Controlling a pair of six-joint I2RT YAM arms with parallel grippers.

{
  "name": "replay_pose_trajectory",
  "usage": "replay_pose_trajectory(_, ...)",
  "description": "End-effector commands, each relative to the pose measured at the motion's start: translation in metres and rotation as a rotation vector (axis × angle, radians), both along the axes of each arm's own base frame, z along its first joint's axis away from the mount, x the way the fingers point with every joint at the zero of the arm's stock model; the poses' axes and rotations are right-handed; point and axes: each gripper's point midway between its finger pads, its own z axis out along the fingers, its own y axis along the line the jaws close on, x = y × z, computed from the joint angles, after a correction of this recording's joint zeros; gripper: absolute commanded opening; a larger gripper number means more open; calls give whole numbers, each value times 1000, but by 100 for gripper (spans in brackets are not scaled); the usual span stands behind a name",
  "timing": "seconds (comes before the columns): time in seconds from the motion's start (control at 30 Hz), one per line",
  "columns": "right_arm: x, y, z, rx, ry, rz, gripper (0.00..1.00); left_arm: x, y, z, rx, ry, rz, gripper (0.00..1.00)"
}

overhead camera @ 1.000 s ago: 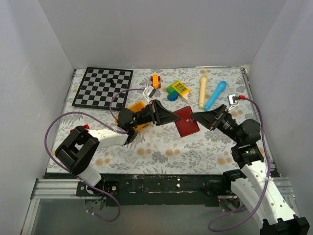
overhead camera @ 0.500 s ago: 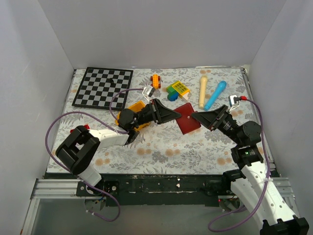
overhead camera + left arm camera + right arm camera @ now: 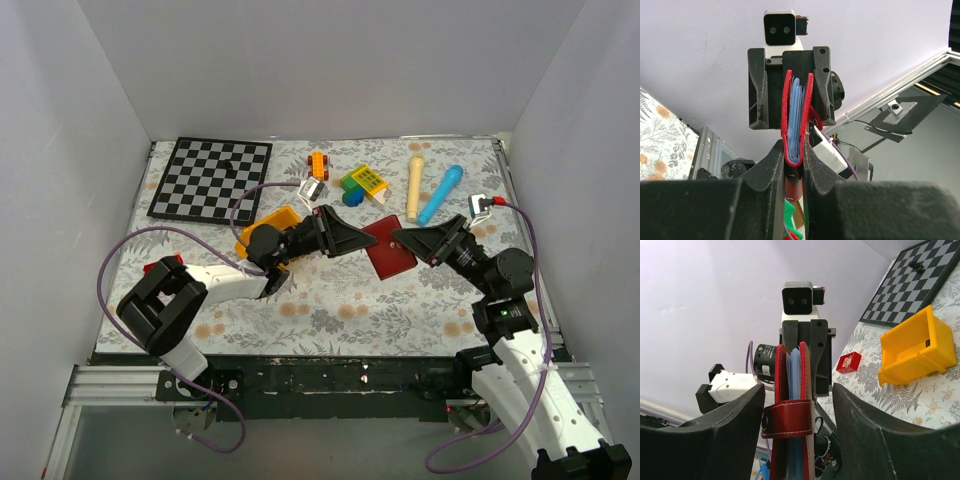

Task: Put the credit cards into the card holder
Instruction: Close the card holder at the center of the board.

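The maroon card holder (image 3: 392, 255) hangs in the air between my two grippers, folded, above the middle of the table. My left gripper (image 3: 362, 240) is shut on its left edge. In the left wrist view (image 3: 794, 147) the jaws pinch the holder's fold (image 3: 786, 100), with pale blue pockets showing inside. My right gripper (image 3: 398, 238) is open. In the right wrist view (image 3: 798, 390) its fingers (image 3: 730, 425) stand wide on either side of the holder (image 3: 789, 419) without touching it. The snap tab wraps round the holder's edge. No black credit cards show in any view.
A yellow bin (image 3: 268, 225) lies behind the left gripper, also in the right wrist view (image 3: 917, 347). A chessboard (image 3: 212, 177) is at the back left. An orange toy car (image 3: 318, 165), coloured blocks (image 3: 365, 182), a cream cylinder (image 3: 414, 187) and a blue marker (image 3: 440, 194) lie at the back.
My left gripper has carried the card holder a little to the right, closer between the right gripper's open fingers. The right arm has barely moved.
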Motion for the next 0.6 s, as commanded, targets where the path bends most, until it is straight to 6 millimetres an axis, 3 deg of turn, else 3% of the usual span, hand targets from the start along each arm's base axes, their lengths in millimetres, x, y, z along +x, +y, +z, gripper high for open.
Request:
replay_pose_trajectory(0.0,-4,-1,7,2,-53,-5,61,-23,22,65,-243,-245,26,0)
replay_pose_trajectory(0.23,-4,0,4,-2,-43,-2,40,-24,22,66,-247,-248,25,0)
replay_pose_trajectory(0.57,-3,2,-3,-28,-36,5,38,-30,7,62,-205,-238,-9,0)
